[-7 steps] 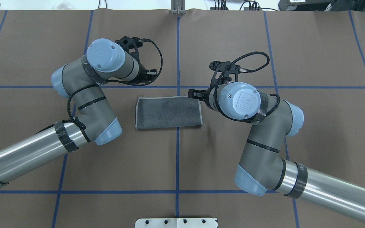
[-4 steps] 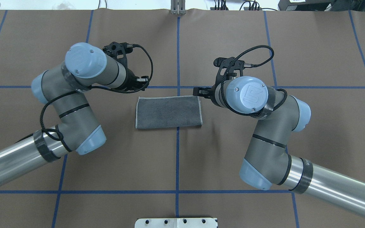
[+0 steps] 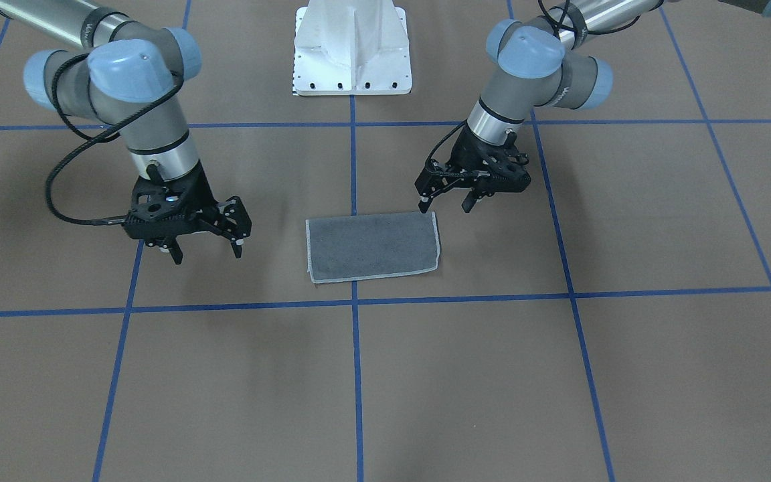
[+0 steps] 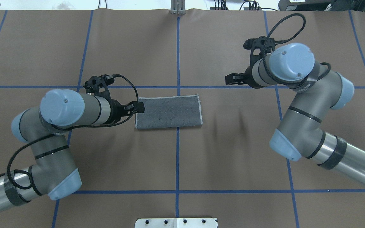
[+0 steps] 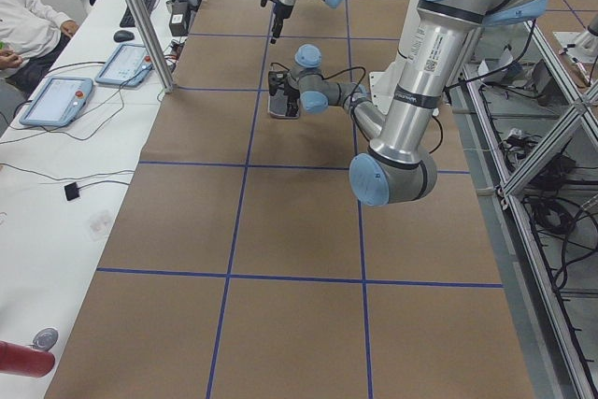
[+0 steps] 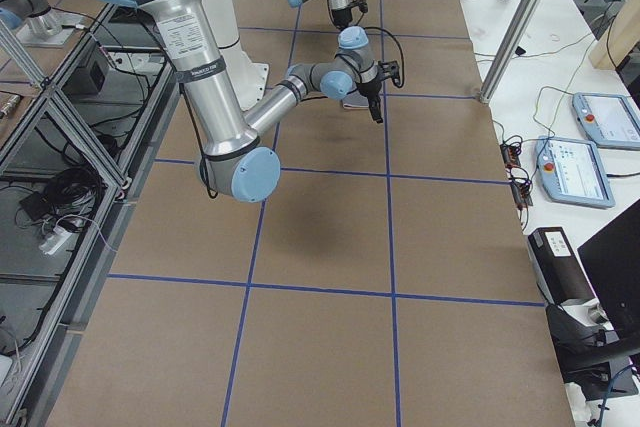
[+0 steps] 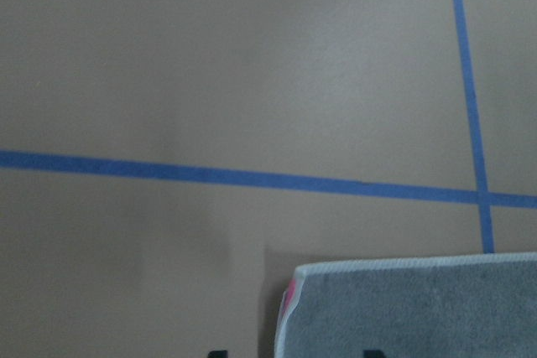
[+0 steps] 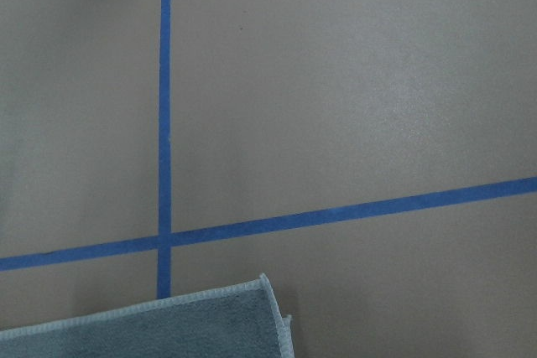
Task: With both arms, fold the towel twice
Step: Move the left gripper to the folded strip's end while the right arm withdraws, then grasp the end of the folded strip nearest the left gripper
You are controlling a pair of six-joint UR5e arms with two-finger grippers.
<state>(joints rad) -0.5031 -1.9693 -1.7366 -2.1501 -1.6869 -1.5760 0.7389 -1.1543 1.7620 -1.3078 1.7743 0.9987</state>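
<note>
A small terry towel (image 4: 168,112) lies in the middle of the matte brown desk (image 4: 233,152), which is ruled with blue tape lines (image 4: 177,158). The towel is folded into a flat oblong, its nubbly dark grey face up and a light grey stitched edge around it, with a sliver of pink at one corner in the left wrist view. The black two-finger left gripper (image 3: 446,203) hangs at the towel's short edge, fingers spread and empty, while the black right gripper (image 3: 206,254) is well apart on the other side, also wide and empty.
</note>
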